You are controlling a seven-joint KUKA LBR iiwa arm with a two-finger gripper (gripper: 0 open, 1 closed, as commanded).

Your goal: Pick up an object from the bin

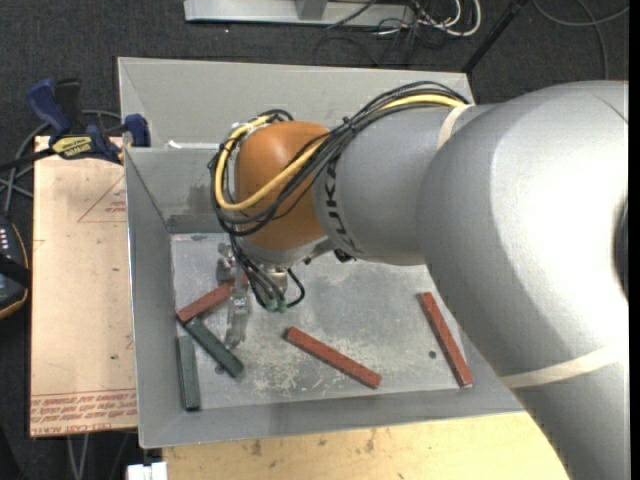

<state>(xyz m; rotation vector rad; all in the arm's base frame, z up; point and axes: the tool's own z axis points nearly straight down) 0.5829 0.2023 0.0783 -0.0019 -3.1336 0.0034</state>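
- The reddish-brown bar [203, 305] is the thing nearest the tool. It lies flat on the left part of the bin floor, slanted, with its lower end toward the left wall and its upper end pointing at the tool.
- The tool [238, 323] hangs just beside that upper end, low over the floor. You cannot tell from this view whether it touches the bar, and nothing can be seen in its grasp.
- You also cannot tell whether the tool is released or clenched, because the wrist above it hides too much of it.
- Just below the tool lies a slanted dark green bar [214, 350]. Its upper end sits under the reddish-brown bar's lower end, and its lower end points toward the front of the bin.
- A 2nd dark green bar [188, 373] lies along the foot of the left wall, close beside the slanted one.
- To the tool's right, apart from it, a red-brown bar [332, 357] lies slanted across the middle of the floor.
- Well apart, near the right wall, 1 more red-brown bar, the right-hand bar [445, 338], lies steeply slanted.
- The floor of the bin [150, 288] looks scuffed and dusty round these 5 bars.
- Above the tool you see the orange cover [280, 188] with yellow and black cables [400, 98] looped over it, and the grey arm [520, 228] comes in from the right.
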